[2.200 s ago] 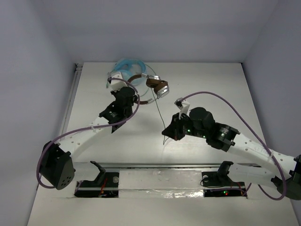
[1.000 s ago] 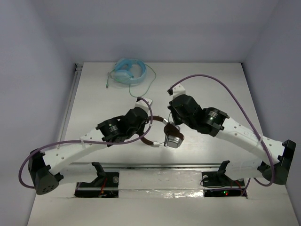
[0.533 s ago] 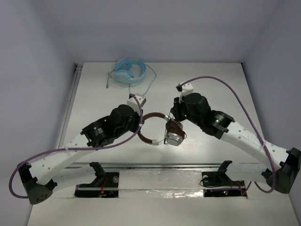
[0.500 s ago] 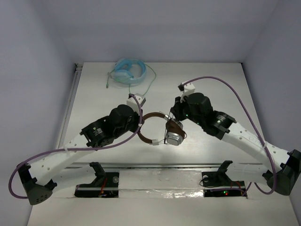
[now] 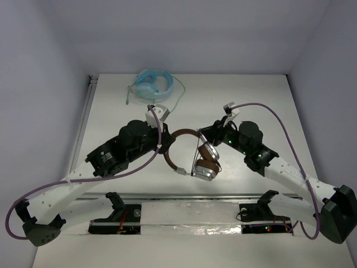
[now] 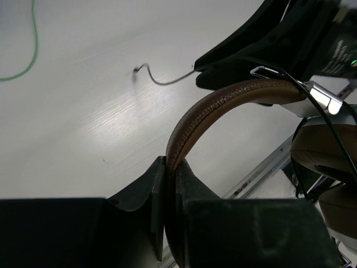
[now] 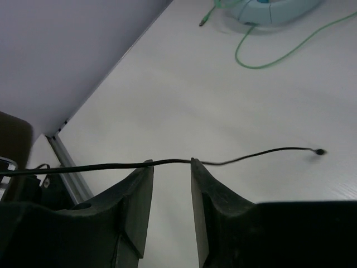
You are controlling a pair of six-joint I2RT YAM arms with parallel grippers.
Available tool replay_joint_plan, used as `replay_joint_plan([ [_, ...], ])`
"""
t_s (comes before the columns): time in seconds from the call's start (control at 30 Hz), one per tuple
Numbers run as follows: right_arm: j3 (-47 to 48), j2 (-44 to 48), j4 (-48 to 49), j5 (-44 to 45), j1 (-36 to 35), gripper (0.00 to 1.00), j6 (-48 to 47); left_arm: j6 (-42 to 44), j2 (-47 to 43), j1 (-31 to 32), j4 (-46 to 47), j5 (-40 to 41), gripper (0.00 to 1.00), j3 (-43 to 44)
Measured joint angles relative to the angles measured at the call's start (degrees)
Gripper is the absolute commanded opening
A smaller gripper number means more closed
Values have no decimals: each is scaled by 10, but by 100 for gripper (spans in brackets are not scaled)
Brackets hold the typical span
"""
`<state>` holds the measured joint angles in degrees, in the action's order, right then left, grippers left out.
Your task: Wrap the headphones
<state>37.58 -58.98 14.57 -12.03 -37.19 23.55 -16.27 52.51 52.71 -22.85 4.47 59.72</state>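
The headphones hang in the middle of the top view, with the brown headband (image 5: pixel 183 134) arched above the silver earcups and brown pads (image 5: pixel 207 163). My left gripper (image 5: pixel 165 145) is shut on the headband (image 6: pixel 223 100), pinching it edge-on (image 6: pixel 172 167). My right gripper (image 5: pixel 205 136) is open just right of the headband. In the right wrist view the thin dark cable (image 7: pixel 251 155) lies across the tips of the open right gripper (image 7: pixel 172 163), and its plug (image 7: pixel 319 151) rests on the table. Both earcups show in the left wrist view (image 6: pixel 323 151).
The light blue headphones (image 5: pixel 152 85) with a green cable (image 5: pixel 179 92) lie at the back of the table; they also show in the right wrist view (image 7: pixel 273 8). A metal rail (image 5: pixel 184 196) runs along the near edge.
My left gripper carried the headphones from beside the blue ones to mid-table, then lifted them slightly. My right arm swung in beside the headband; the cable now rests across its open fingertips.
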Motion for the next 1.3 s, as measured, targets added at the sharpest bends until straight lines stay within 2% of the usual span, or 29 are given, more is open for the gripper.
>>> replay_joint_plan([
  [0.27, -42, -21, 85, -11, 2, 49, 7, -15, -20, -7, 28, 0, 0, 53],
  [0.47, -44, -42, 106, -41, 2, 49, 7, -21, -11, -7, 34, 0, 0, 80],
  [0.6, -46, -62, 128, -66, 2, 47, 16, -26, -6, -7, 33, 0, 0, 82],
  [0.77, -49, -82, 162, -70, 2, 37, 33, -34, -4, -7, 34, 0, 0, 82],
  [1.0, -71, -119, 218, -70, 2, 44, 59, -39, 2, -7, 37, 1, 0, 96],
  [1.2, -66, -168, 251, -67, 2, 44, 67, -43, 11, -7, 57, -11, 0, 102],
  [1.3, -58, -188, 265, -63, 2, 40, 68, -43, 19, -7, 61, -12, 0, 104],
])
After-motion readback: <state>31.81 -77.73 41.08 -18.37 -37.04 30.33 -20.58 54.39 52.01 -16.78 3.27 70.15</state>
